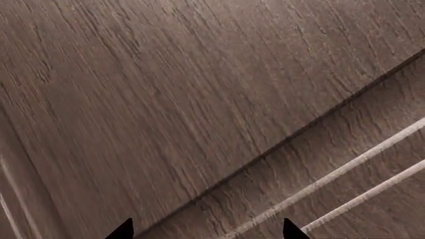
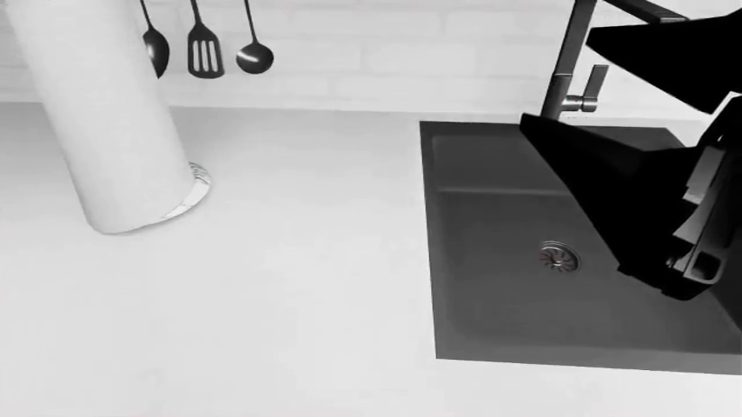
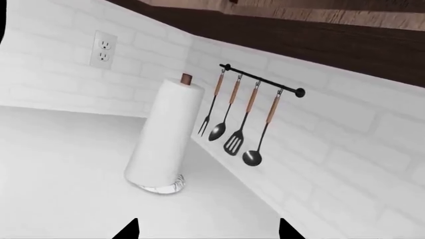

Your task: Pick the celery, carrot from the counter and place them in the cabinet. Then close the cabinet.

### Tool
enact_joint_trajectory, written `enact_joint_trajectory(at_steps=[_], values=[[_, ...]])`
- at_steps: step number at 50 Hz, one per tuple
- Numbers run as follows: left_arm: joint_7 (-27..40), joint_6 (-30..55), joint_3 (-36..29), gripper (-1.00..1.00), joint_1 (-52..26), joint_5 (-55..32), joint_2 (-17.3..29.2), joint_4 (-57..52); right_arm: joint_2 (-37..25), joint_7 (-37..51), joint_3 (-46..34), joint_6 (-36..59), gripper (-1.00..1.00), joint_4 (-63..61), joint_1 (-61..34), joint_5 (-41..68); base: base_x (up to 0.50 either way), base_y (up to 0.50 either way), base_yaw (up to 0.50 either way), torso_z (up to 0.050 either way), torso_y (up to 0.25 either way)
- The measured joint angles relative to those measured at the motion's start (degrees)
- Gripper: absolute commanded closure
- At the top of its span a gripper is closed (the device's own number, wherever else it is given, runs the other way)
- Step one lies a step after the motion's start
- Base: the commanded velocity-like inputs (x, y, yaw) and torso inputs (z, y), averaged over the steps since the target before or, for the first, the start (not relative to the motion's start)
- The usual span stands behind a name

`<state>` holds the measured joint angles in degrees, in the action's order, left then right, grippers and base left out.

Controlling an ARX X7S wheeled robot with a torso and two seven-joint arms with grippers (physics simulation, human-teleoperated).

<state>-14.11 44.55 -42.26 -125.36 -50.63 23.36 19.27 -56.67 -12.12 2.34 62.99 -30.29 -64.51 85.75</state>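
Neither the celery nor the carrot shows in any view. My left gripper is open with nothing between its dark fingertips. It faces the cabinet's brown wood-grain front at close range, where a diagonal seam and two pale panel edges run across. My right gripper is also open and empty, held above the white counter and pointing toward the back wall. In the head view the right arm hangs black over the sink. The left gripper is outside the head view.
A paper towel roll stands on the counter at the back left. Utensils hang from a wall rail. A faucet rises behind the sink. A wall outlet and the cabinet's dark underside show too.
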Motion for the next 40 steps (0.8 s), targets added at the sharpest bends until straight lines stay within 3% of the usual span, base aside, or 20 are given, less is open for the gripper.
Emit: enact_joint_trajectory(at_steps=[40], values=[[-13.8,-6.8,-8.4,-1.00,-9.7,13.6,-17.0,32.0,-0.2,-0.6,-0.3,-0.7,-1.00,-0.1,1.3,-0.4,0.00,0.00,0.00,0.000,0.000]])
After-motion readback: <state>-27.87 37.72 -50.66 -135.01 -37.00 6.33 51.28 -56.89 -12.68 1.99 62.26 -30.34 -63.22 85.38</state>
